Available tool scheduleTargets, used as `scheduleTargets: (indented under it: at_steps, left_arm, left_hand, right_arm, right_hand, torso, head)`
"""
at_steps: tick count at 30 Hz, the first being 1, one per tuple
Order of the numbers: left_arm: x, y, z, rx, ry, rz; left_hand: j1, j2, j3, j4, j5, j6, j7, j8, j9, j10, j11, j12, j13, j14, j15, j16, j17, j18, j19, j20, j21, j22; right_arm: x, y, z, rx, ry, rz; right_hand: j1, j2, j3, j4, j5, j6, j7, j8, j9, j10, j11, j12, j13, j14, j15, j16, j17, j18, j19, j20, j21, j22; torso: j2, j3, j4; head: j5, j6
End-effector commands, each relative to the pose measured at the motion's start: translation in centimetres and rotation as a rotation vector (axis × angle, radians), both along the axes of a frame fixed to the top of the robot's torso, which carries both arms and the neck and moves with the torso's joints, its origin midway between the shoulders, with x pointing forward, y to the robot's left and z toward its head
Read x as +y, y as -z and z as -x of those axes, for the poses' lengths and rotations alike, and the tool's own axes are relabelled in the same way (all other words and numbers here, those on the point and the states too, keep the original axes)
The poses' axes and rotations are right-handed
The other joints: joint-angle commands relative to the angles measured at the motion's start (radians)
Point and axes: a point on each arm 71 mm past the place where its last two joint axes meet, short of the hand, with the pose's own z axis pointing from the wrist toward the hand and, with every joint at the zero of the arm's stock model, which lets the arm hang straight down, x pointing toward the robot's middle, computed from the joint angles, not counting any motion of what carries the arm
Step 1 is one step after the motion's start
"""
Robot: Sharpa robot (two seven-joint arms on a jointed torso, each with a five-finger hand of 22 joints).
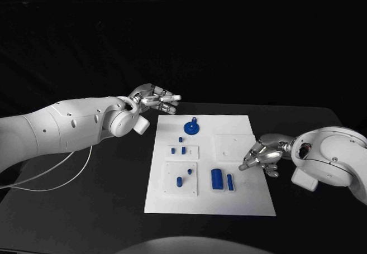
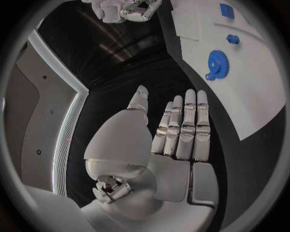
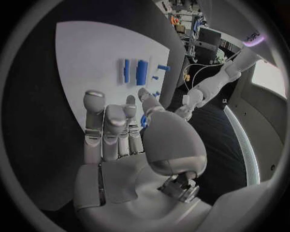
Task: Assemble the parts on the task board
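White task board mid-worktop, blue parts on it.
Left robot hand off far-left corner, right robot hand over right edge; both wide, empty.

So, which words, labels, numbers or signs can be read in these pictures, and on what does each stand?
None can be read.
The task board, the blue gear and the other blue parts carry no writing.
The left hand and the right hand show no marks.
In the right wrist view, a faint mark on the white arm is too blurred to read.
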Motion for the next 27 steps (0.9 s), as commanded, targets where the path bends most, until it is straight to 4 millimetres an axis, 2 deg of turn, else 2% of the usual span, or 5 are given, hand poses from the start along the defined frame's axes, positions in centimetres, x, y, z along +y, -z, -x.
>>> scheduleTargets:
  at_steps: [1, 9, 12, 13, 27]
  left_arm:
    - [-0.1, -0.2, -0.1, -0.025, -0.012, 0.025]
    - [0.0, -0.3, -0.3, -0.036, -0.049, 0.053]
    - [0.0, -0.3, -0.4, -0.039, -0.056, 0.057]
    - [0.0, -0.4, -0.4, -0.039, -0.058, 0.058]
    - [0.0, -0.4, -0.4, -0.040, -0.061, 0.056]
  left_hand:
    - [-0.003, 0.005, 0.000, -0.002, -0.001, -0.003, 0.000, 0.000, 0.001, -0.002, -0.001, 0.000, 0.001, -0.003, 0.000, -0.002, 0.001, -0.007, 0.000, 0.000, 0.004, -0.001]
    - [-0.001, 0.015, -0.004, -0.015, 0.005, 0.001, -0.002, 0.000, 0.000, 0.001, -0.002, -0.001, 0.001, -0.003, 0.000, -0.002, 0.000, -0.008, 0.000, -0.001, 0.005, -0.001]
    - [0.002, 0.016, -0.004, -0.019, 0.006, 0.002, -0.002, 0.000, 0.000, 0.001, -0.002, -0.001, 0.001, -0.002, -0.001, -0.002, 0.000, -0.008, 0.000, -0.001, 0.005, -0.001]
    - [0.006, 0.017, -0.003, -0.023, 0.007, 0.002, -0.002, 0.000, 0.000, 0.002, -0.003, -0.001, 0.001, -0.002, -0.001, -0.002, 0.000, -0.008, 0.001, -0.001, 0.005, -0.001]
    - [0.019, 0.024, -0.006, -0.038, 0.010, 0.005, -0.003, 0.000, 0.000, 0.002, -0.003, -0.001, 0.001, 0.000, -0.002, -0.002, 0.000, -0.008, 0.002, -0.002, 0.006, 0.000]
  right_arm:
    - [0.7, -1.9, -1.8, -0.263, 0.033, -0.125]
    - [2.1, -4.4, -5.5, -0.588, 0.085, -0.257]
    - [2.4, -4.7, -6.6, -0.652, 0.099, -0.273]
    - [2.4, -4.7, -7.2, -0.674, 0.106, -0.275]
    - [3.0, -4.5, -8.8, -0.769, 0.109, -0.279]
  right_hand:
    - [-0.001, -0.026, 0.090, -0.008, -0.015, -0.004, 0.009, 0.002, -0.088, -0.033, 0.002, -0.106, -0.092, -0.009, 0.002, -0.045, -0.033, 0.002, 0.041, 0.008, -0.042, -0.020]
    - [-0.009, -0.054, 0.257, -0.074, -0.022, -0.047, 0.057, 0.001, -0.379, 0.033, 0.035, -0.555, -0.652, -0.005, 0.023, -0.139, -0.144, 0.026, 0.043, 0.026, -0.181, -0.128]
    - [-0.007, -0.055, 0.264, -0.080, -0.021, -0.048, 0.066, 0.002, -0.446, 0.052, 0.048, -0.638, -0.781, -0.006, 0.031, -0.132, -0.151, 0.035, 0.043, 0.033, -0.171, -0.139]
    - [0.000, -0.052, 0.240, -0.088, -0.009, -0.024, 0.070, 0.000, -0.533, 0.101, 0.049, -0.683, -0.927, -0.009, 0.032, -0.118, -0.157, 0.042, 0.041, 0.034, -0.155, -0.158]
    - [0.005, -0.045, 0.235, -0.109, -0.001, -0.050, 0.077, 0.000, -0.585, 0.073, 0.059, -0.671, -0.969, -0.013, 0.036, -0.111, -0.167, 0.041, 0.040, 0.037, -0.138, -0.180]
  torso:
    - [0.000, -0.0014, 0.0003]
    - [0.000, -0.0019, 0.0013]
    - [0.001, -0.0019, 0.0028]
    - [0.001, -0.0019, 0.0030]
    - [0.002, 0.0009, -0.0005]
  head:
    - [0.003, 0.026]
    - [0.005, 0.069]
    - [0.007, 0.083]
    - [0.008, 0.086]
    - [0.024, 0.098]
